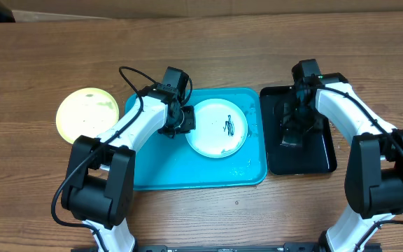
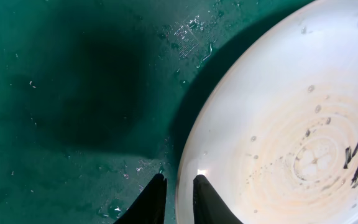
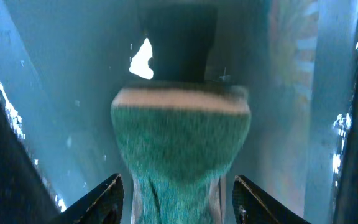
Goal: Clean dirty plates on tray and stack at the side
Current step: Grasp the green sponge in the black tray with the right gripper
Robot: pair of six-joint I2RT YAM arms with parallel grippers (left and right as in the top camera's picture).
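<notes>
White plate (image 2: pixel 278 112) partly off-frame; sponge (image 3: pixel 179 149) blurred

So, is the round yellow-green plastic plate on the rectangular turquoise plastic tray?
No, that plate lies on the wooden table, beside the tray.

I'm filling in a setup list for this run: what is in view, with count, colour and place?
table: one, brown wood, under everything.
tray: one, turquoise, mid-table, wet specks on it.
white plate: one, white with a dark scribble, on the tray's right half.
yellow-green plate: one, yellow-green, on the table left of the tray.
black tray: one, black, just right of the tray.
sponge: one, green, in the black tray.
arms: two, white and black, one on each side.
left pincer: one, black, part open, astride the white plate's left rim.
right pincer: one, black, open, fingers on either side of the sponge.
</notes>
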